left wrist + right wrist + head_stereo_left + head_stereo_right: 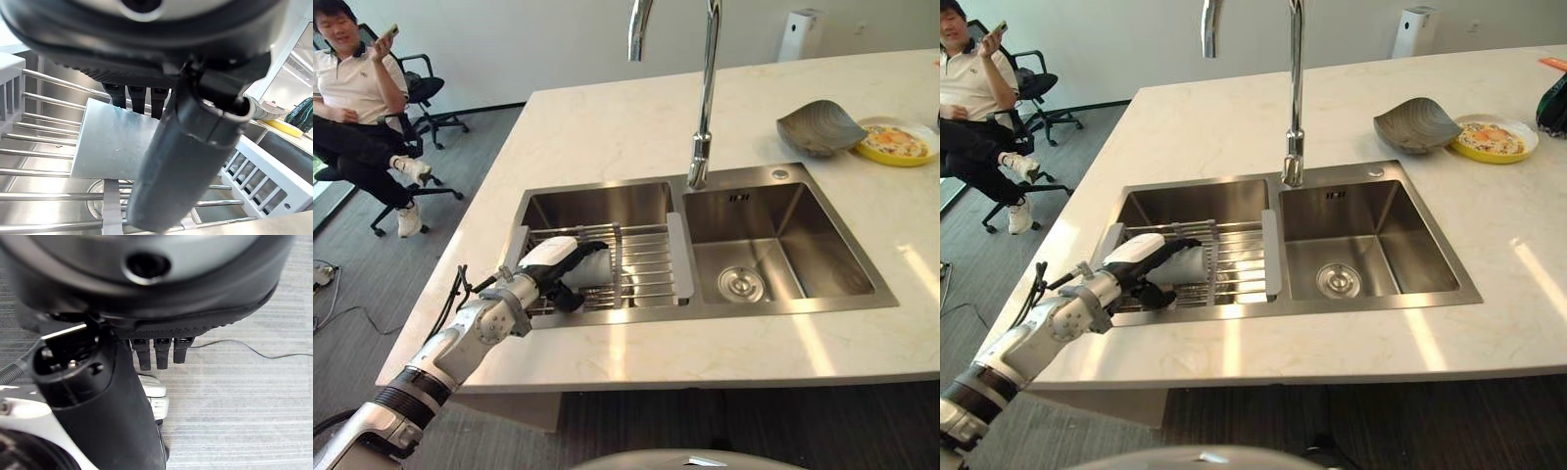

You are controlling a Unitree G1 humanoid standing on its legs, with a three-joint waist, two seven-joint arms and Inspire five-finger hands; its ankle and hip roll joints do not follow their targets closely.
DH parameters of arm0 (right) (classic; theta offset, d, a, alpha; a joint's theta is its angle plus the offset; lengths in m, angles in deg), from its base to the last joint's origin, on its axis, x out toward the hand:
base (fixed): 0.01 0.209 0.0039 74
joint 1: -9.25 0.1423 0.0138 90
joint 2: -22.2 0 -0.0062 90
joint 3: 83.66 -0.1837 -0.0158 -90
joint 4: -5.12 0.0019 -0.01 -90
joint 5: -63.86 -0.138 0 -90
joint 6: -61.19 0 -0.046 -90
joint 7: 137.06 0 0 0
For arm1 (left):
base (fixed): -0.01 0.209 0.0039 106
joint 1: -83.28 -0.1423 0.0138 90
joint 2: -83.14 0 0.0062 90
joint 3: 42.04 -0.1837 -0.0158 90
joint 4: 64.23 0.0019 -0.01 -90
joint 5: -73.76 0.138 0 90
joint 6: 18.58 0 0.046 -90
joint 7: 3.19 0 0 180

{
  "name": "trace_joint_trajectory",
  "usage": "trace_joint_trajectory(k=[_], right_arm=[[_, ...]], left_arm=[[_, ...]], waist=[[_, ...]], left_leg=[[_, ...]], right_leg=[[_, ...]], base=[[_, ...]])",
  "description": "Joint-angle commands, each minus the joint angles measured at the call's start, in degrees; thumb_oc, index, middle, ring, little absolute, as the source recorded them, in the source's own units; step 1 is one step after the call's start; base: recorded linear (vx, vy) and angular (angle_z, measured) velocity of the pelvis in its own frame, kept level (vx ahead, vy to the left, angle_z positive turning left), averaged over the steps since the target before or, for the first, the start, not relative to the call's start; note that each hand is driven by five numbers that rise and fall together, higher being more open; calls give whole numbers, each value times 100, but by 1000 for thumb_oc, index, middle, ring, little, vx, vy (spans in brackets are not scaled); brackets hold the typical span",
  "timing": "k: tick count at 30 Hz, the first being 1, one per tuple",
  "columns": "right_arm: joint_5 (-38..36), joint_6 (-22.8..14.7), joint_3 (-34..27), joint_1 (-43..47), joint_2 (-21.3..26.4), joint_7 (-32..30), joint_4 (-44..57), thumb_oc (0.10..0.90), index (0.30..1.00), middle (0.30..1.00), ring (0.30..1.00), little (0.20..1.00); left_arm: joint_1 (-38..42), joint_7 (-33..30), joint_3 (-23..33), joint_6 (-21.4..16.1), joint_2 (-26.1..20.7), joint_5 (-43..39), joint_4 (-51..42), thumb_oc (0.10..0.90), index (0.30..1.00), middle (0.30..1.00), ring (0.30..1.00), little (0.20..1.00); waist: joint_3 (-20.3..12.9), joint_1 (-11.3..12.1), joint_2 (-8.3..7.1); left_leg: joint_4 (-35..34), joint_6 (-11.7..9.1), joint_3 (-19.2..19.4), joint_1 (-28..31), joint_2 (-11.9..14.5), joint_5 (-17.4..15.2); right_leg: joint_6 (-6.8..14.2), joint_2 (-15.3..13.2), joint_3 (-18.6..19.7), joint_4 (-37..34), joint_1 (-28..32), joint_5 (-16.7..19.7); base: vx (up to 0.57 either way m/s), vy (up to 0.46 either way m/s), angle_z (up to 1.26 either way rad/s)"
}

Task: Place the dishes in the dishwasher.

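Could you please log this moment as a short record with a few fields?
left hand: over the drying rack, fingers and thumb round a white cup
right hand: hanging over the floor, holding nothing
counter: grey bowl beside yellow plate
sink: right basin bare
person: seated, far left
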Motion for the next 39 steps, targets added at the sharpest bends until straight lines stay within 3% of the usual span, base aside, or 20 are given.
trace_joint_trajectory(k=[1,10,18,19,20,33,36,39], right_arm=[[-203,-129,180,409,12,19,25,800,900,900,900,900],[-220,-139,162,468,50,-30,20,800,900,900,900,900],[-225,-56,174,596,157,-13,15,800,900,900,900,900],[-219,-42,179,610,170,-6,10,800,900,900,900,900],[-219,-29,179,615,177,15,2,800,900,900,900,900],[-235,-79,244,643,302,6,-56,800,900,900,900,900],[-274,-158,292,596,257,-11,-20,800,900,900,900,900],[-312,-184,284,569,210,-8,0,800,900,900,900,900]], left_arm=[[1064,-477,234,-24,-93,326,254,800,900,900,900,900],[1136,-659,121,177,83,927,926,800,900,900,900,900],[1556,-304,-387,513,403,1229,1804,800,900,900,900,900],[1618,-257,-450,528,424,1231,1860,541,512,512,512,512],[1681,-222,-506,541,457,1207,1930,400,300,300,300,300],[2214,-183,-1229,263,353,1446,1917,400,300,300,300,300],[2078,-530,-1063,-133,-45,1069,1250,400,300,300,300,300],[1825,-750,-726,-210,-230,832,828,400,300,300,300,300]], waist=[[34,-55,-205],[32,-74,-229],[92,-141,-243],[102,-143,-241],[107,-145,-240],[151,-173,-239],[113,-137,-257],[84,-96,-265]], left_leg=[[22,-541,-83,-45,479,-9],[22,-535,-55,-26,475,-36],[22,-516,-25,-57,473,-43],[22,-512,-21,-63,469,-44],[22,-510,-15,-63,464,-47],[22,-525,-26,-51,469,-67],[22,-549,-39,-52,475,-54],[22,-564,-55,-39,492,-40]], right_leg=[[582,-384,-117,99,264,-513],[582,-396,-124,99,265,-504],[589,-393,-69,99,200,-488],[589,-393,-58,99,186,-486],[589,-393,-44,99,176,-482],[602,-409,-86,99,201,-495],[615,-412,-117,99,219,-498],[610,-407,-140,99,245,-498]], base=[[0,0,0],[0,0,0],[0,0,0],[0,0,0],[0,0,0],[0,0,0],[0,0,0],[11,-37,0]])
